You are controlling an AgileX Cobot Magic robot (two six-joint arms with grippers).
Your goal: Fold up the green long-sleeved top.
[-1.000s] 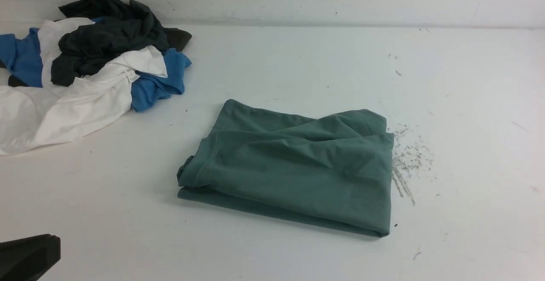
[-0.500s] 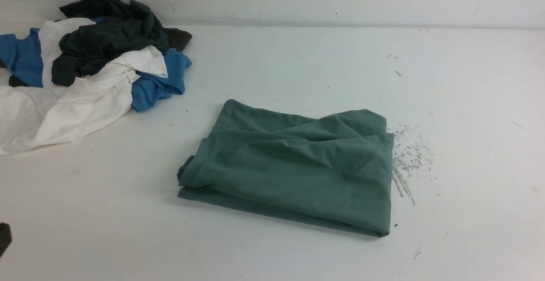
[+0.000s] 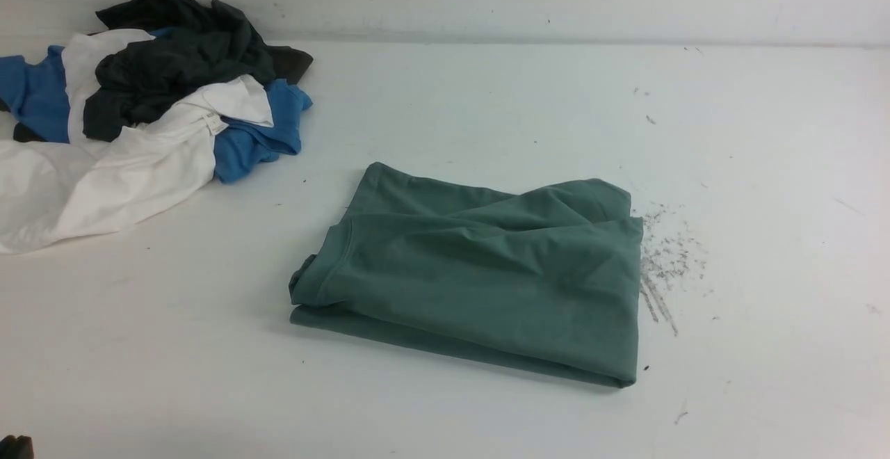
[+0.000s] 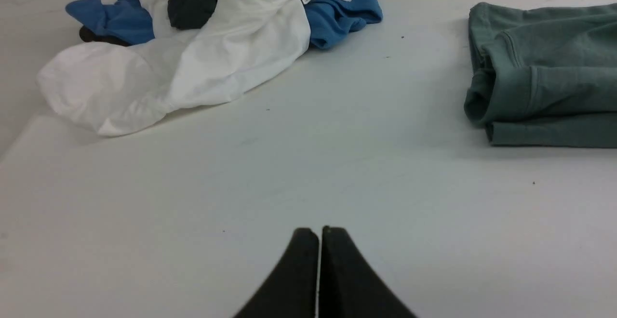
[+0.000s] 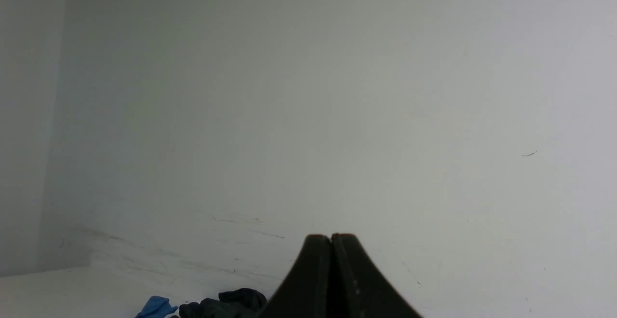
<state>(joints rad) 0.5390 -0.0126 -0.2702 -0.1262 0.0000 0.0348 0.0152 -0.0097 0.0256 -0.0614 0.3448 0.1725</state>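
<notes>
Green top folded, both arms pulled away

The soft sage-green cotton long-sleeved top [image 3: 480,278] lies as a flat folded bundle, long side across the white worktop [image 3: 445,417]. It sits ahead and right of the left end effector [image 4: 319,233], the nearer one. The right end effector [image 5: 330,241] faces the wall. Both are pressed together, holding nothing.

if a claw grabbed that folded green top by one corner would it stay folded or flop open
Probably flop open: the green top is soft cloth lying in loose stacked layers, with rumples across its upper surface. Nothing visibly holds the layers together, so lower ones would likely sag. Pushed along the table, it would likelier bunch than slide neatly.
</notes>
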